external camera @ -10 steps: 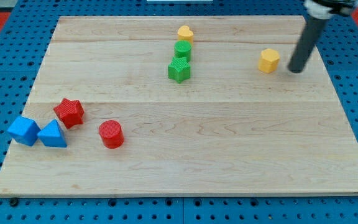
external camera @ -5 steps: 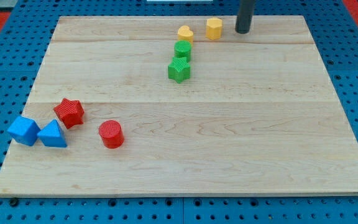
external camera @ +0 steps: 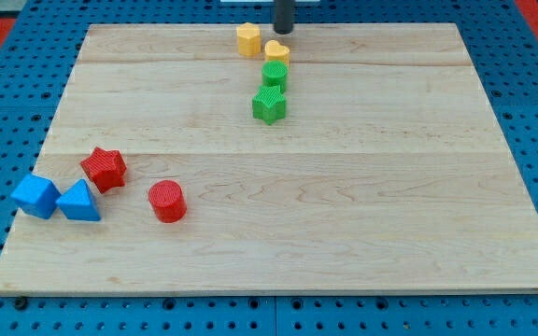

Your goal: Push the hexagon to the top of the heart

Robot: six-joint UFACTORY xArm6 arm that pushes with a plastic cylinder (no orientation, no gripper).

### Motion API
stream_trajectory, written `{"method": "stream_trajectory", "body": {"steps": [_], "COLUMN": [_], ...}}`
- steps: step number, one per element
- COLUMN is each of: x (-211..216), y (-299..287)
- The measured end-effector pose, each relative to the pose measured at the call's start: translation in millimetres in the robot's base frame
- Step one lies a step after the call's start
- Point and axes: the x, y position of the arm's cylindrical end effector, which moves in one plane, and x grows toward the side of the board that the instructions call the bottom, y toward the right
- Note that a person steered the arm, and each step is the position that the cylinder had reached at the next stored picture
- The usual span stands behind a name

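The yellow hexagon (external camera: 248, 39) sits near the board's top edge, just up and to the view's left of the yellow heart (external camera: 276, 51), close to it. My tip (external camera: 284, 30) is at the top edge, just above the heart and to the right of the hexagon, a small gap from both. Below the heart stand a green block (external camera: 275, 76) and a green star (external camera: 270, 105) in a column.
A red star (external camera: 104, 169), a red cylinder (external camera: 167, 201), a blue cube (external camera: 35, 195) and a blue triangular block (external camera: 79, 202) sit at the lower left of the wooden board (external camera: 362, 187). Blue pegboard surrounds the board.
The hexagon moved from the board's right side leftward along the top, past the heart to its upper left. My tip followed it leftward and now stands above the heart.
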Motion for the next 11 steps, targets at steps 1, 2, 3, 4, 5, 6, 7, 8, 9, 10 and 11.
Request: {"method": "stream_trajectory", "body": {"steps": [1, 2, 3, 4, 5, 6, 7, 8, 9, 10, 11], "x": [0.5, -0.1, 12.2, 24.5, 30.5, 46.5, 39.3, 36.7, 29.8, 64.6, 186.9], "y": [-46.0, -142.4, -120.3, -82.5, -92.9, -78.7, -60.7, -43.9, -25.4, -62.5, -104.5]}}
